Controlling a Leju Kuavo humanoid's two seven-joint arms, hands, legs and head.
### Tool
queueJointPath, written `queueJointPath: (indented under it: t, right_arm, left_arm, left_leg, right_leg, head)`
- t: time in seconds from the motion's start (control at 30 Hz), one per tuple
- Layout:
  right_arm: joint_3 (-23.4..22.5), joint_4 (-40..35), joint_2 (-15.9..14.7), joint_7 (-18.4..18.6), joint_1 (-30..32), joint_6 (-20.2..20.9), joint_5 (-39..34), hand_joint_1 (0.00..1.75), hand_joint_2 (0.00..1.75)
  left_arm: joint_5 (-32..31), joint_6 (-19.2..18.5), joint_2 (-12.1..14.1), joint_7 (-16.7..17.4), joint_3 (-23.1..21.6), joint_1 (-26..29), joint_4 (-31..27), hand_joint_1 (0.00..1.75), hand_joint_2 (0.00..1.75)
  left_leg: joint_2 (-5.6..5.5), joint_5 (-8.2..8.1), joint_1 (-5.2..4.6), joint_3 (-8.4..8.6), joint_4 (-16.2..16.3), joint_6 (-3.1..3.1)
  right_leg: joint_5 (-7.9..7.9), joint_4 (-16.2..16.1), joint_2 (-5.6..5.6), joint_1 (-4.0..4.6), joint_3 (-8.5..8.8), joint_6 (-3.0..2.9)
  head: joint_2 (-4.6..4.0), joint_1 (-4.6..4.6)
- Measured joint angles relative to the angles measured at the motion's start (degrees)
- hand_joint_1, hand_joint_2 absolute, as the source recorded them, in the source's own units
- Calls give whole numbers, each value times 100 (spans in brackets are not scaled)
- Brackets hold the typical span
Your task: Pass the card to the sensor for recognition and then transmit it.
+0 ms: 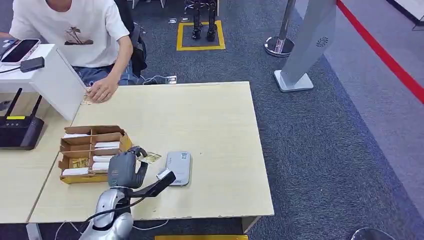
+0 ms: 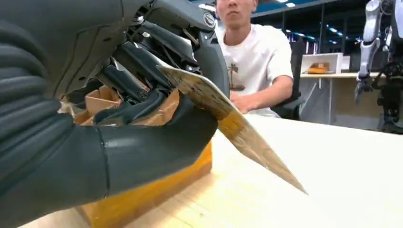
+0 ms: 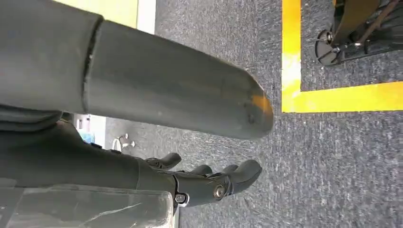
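Observation:
My left hand (image 1: 127,167) hovers over the wooden table just right of the cardboard card box (image 1: 75,176). It pinches a yellowish patterned card (image 1: 150,158) between thumb and fingers; in the left wrist view the card (image 2: 228,121) slants down toward the tabletop, with the hand (image 2: 119,118) behind it. The grey, flat sensor (image 1: 178,167) lies on the table right beside the card's tip. My right hand (image 3: 190,156) hangs over dark carpet, its fingers apart and holding nothing.
The card box holds several white and yellow cards in compartments. A person in a white shirt (image 1: 75,30) sits at the table's far left corner with a hand (image 1: 102,91) on it. A black router (image 1: 19,131) stands on the left desk.

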Motion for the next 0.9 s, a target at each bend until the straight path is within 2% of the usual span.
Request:
queueJointPath:
  t: [0.27, 0.53, 0.9]
  right_arm:
    - [116, 0, 0, 55, -95, 11, 59, 0, 0]
    - [184, 0, 0, 105, -117, 17, 59, 0, 0]
    - [238, 0, 0, 105, -122, 20, 44, 0, 0]
  left_arm:
    - [79, 13, -481, -173, -33, -408, 920, 175, 175]
    - [227, 15, -808, -398, -118, -523, 1424, 175, 175]
    - [348, -70, -994, -518, -400, -529, 1707, 175, 175]
  left_leg:
    - [0, -1, -1, 0, 1, 0]
    - [-1, -1, -1, -1, 1, 0]
    - [-1, -1, -1, -1, 1, 0]
  right_leg:
    - [1, 0, 0, 0, 0, -1]
    - [0, 0, 0, 0, 0, 0]
    - [0, 0, 0, 0, 0, 0]
  head:
    - [0, 0]
    - [0, -2]
    - [-2, 0]
